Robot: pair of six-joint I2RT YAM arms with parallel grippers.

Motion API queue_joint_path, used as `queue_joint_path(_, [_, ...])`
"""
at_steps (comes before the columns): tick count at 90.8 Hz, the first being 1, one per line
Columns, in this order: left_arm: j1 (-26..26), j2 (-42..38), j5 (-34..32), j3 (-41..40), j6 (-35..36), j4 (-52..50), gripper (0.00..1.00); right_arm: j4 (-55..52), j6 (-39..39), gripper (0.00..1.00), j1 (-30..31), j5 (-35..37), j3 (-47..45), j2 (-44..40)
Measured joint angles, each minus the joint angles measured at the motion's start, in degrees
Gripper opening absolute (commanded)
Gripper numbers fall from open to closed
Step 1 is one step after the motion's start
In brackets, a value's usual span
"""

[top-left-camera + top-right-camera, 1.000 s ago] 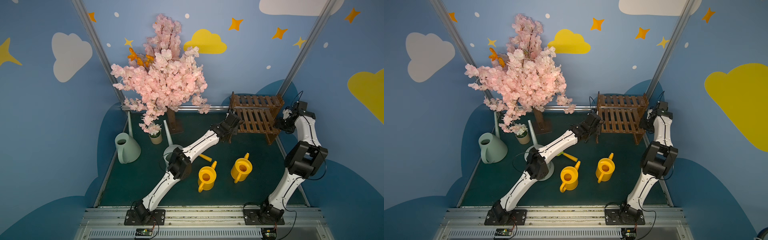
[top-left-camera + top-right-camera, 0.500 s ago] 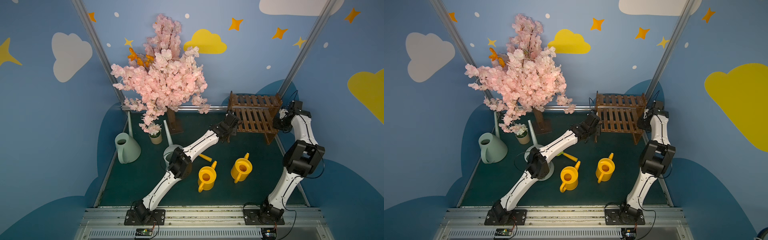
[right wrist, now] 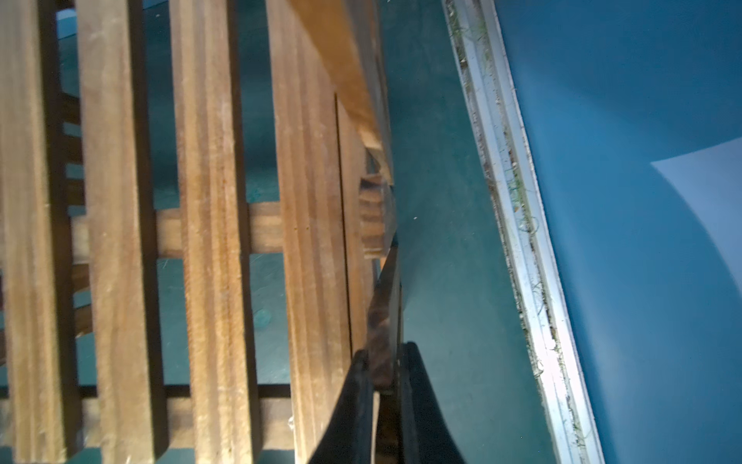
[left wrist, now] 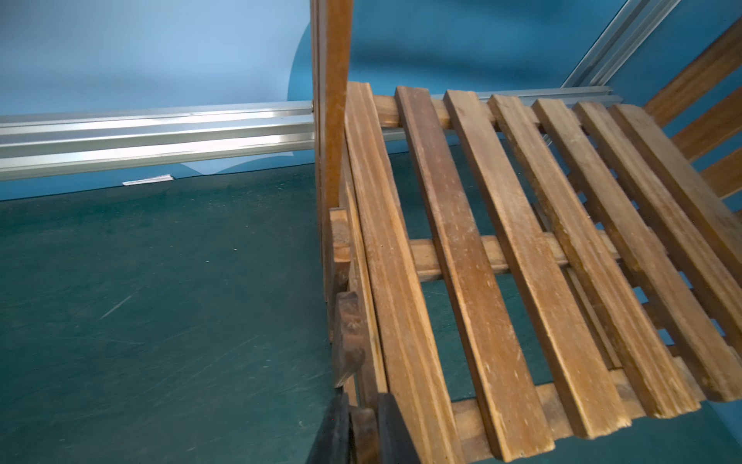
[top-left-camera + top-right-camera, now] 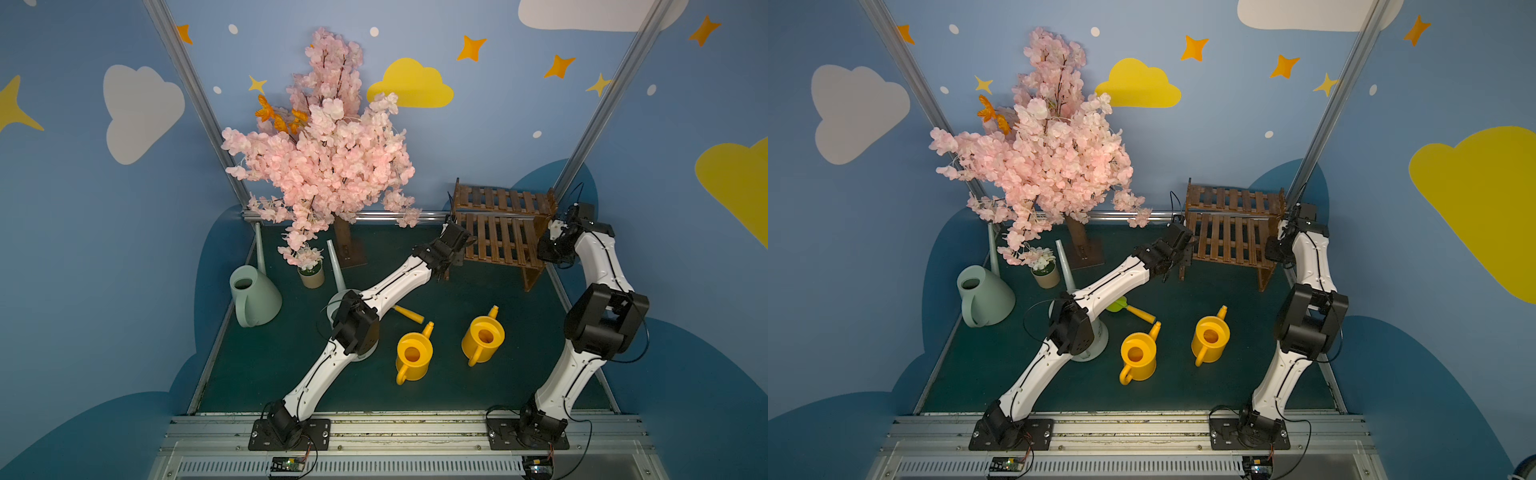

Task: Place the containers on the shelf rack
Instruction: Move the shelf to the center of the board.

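From above, both grips are hidden. Up close, my left fingers (image 4: 335,434) pinch the shelf rack (image 5: 505,241) by its side post, and my right fingers (image 3: 355,405) seemingly clamp the opposite frame. The rack spans between them.

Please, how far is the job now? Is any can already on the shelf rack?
Done: nothing; the shelf rack is bare. In hand: left gripper and right gripper have jaws shut on its side boards. Remaining: both yellow cans, the green can and the grey can stand on the mat.
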Motion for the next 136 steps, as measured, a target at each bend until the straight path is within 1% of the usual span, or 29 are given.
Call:
queue_joint_path(16, [0.7, -2.6, 0.0, -4.3, 1.0, 0.9, 0.02, 0.8, -0.1, 0.02, 1.0, -0.4, -2.6, -1.8])
queue_joint_path(34, [0.8, -8.0, -0.6, -12.5, 1.5, 1.6, 0.02, 2.3, -0.3, 0.0, 2.6, -0.5, -6.4, -4.5])
queue_joint_path(41, [0.8, -11.0, -1.3, -17.3, 1.2, 2.4, 0.02, 2.8, -0.5, 0.0, 3.5, -0.3, -8.0, -5.6])
queue_joint_path(62, [0.6, -23.2, -2.1, -36.5, -0.9, 7.6, 0.02, 3.5, -0.9, 0.0, 6.1, -1.4, -12.5, -9.1])
queue_joint_path(81, [0.7, -31.1, -3.0, -48.7, -1.9, 11.5, 0.02, 4.0, -0.5, 0.0, 9.7, -0.9, -16.1, -12.0])
queue_joint_path(106, [2.7, -37.2, -2.3, -57.2, -2.1, 13.5, 0.02, 5.0, 1.7, 0.0, 14.9, 1.6, -18.5, -14.1])
queue_joint_path(121, [4.2, -39.1, -1.0, -59.6, -2.1, 14.3, 0.02, 5.2, 3.1, 0.0, 16.7, 2.7, -18.6, -14.1])
queue_joint_path(136, [5.1, -39.4, 0.2, -60.0, -2.0, 14.6, 0.02, 5.1, 4.0, 0.0, 17.4, 3.3, -18.3, -13.9])
